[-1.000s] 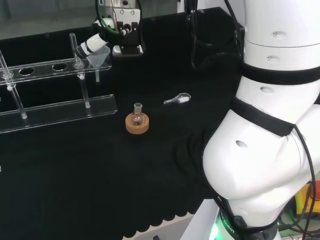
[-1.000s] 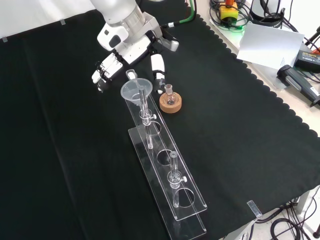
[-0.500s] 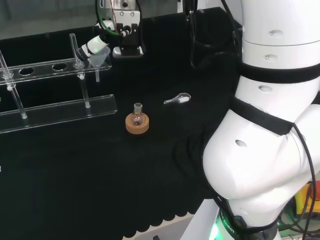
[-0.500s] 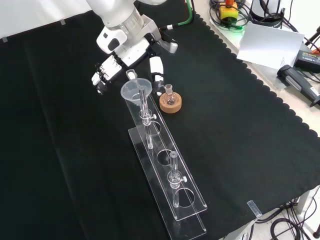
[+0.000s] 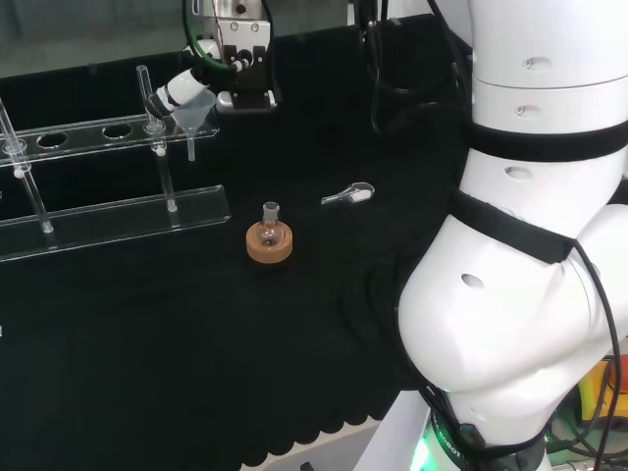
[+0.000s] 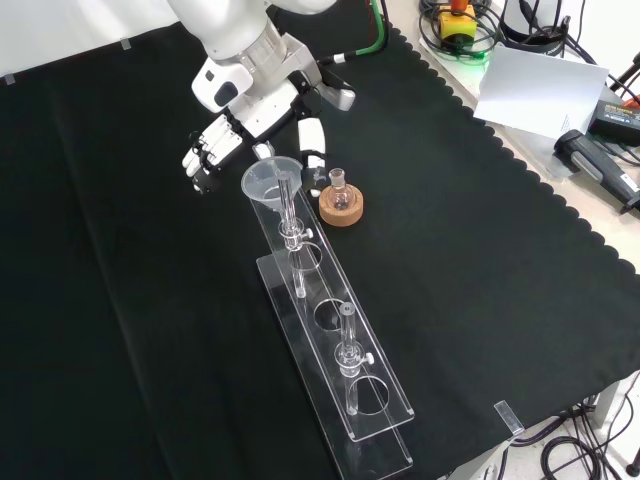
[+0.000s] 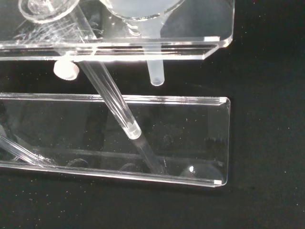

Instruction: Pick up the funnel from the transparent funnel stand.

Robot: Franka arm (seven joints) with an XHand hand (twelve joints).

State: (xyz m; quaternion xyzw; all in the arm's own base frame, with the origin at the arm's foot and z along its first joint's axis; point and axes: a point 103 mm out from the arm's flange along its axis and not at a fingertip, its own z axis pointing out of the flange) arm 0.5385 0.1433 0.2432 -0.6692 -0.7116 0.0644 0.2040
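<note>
So the funnel (image 6: 270,182) is sitting in the end hole of the transparent funnel stand (image 6: 335,345), the end toward the bench's far edge in the front view, spout poking down through the top plate. The hand (image 6: 215,148) is right up beside it, fingers on one side of the cone and thumb on the other, spread and holding nothing. Looks like the reach-in step. Next it'd need to close around the cone and lift straight up so the spout clears the hole.
</note>
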